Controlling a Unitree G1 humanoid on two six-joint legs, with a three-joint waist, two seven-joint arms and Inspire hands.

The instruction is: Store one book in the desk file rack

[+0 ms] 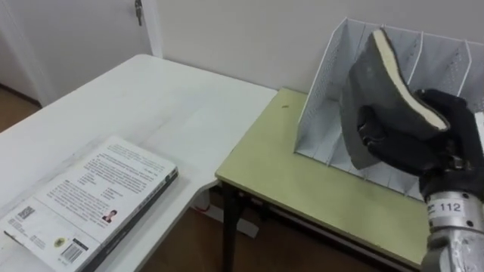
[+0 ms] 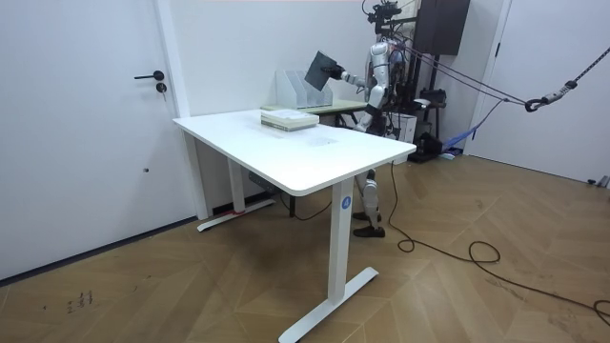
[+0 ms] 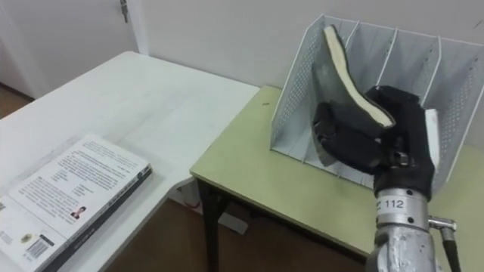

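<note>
My right hand (image 1: 412, 136) (image 3: 370, 140) is shut on a dark grey book (image 1: 370, 91) (image 3: 333, 91), cream page edges facing up and right. I hold it tilted just in front of the white wire file rack (image 1: 325, 83) (image 3: 299, 75), at the mouth of its left slots. The rack stands on a small green-topped table (image 1: 302, 177) (image 3: 265, 166). A second book (image 1: 91, 204) (image 3: 68, 193), with a white printed cover, lies flat on the white desk (image 1: 151, 106) at the lower left. In the room view the robot stands behind the desk, raising the dark book (image 2: 322, 69) at the rack (image 2: 295, 88).
The white desk and the green table meet edge to edge, with floor showing only in front of where they meet. A white wall runs behind the rack, and a door (image 1: 76, 30) stands at the far left. In the room view, dark equipment and cables (image 2: 448, 248) sit behind the robot.
</note>
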